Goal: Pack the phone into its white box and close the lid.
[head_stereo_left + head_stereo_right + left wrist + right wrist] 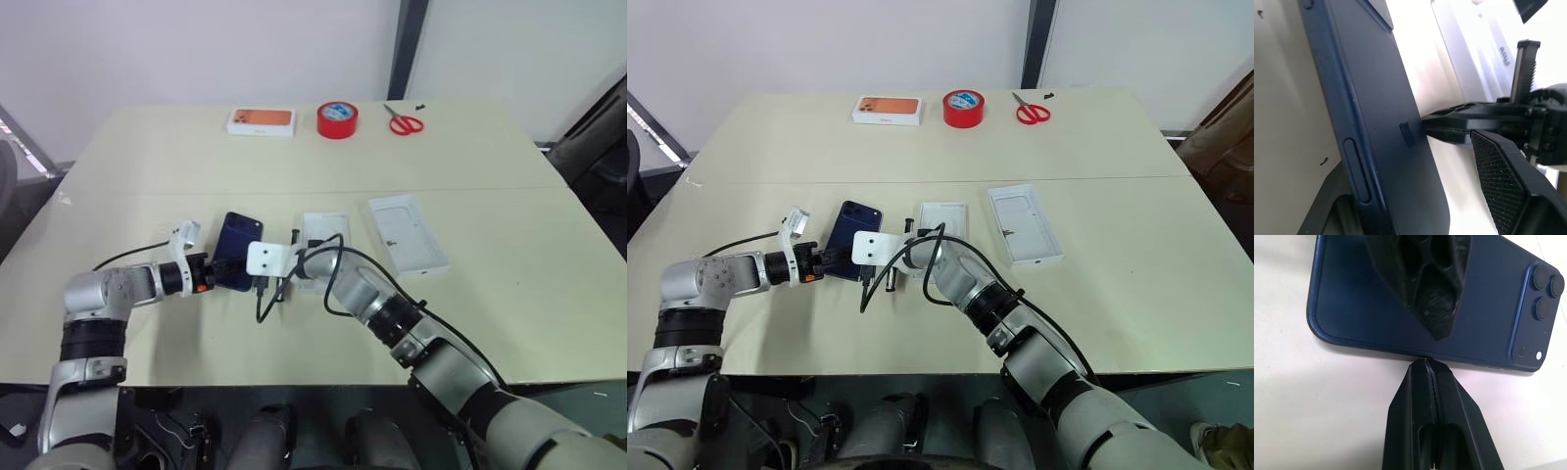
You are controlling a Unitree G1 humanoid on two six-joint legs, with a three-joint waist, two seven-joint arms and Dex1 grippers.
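The dark blue phone [238,245] lies camera side up left of the table's middle. My left gripper [217,270] is open around its near end. One finger [1430,289] hangs over the glossy back. The other finger is down at the phone's left long edge. My right gripper [1426,363] is shut, with its tips against the phone's long side edge [1376,308]. The white box [328,223] sits just right of the phone, partly hidden by my right arm. The lid [407,232] lies further right, inside up.
Along the table's far edge are a white box with an orange phone picture [262,120], a red tape roll [337,119] and red-handled scissors [403,122]. Black cables loop off both wrists over the table near the phone.
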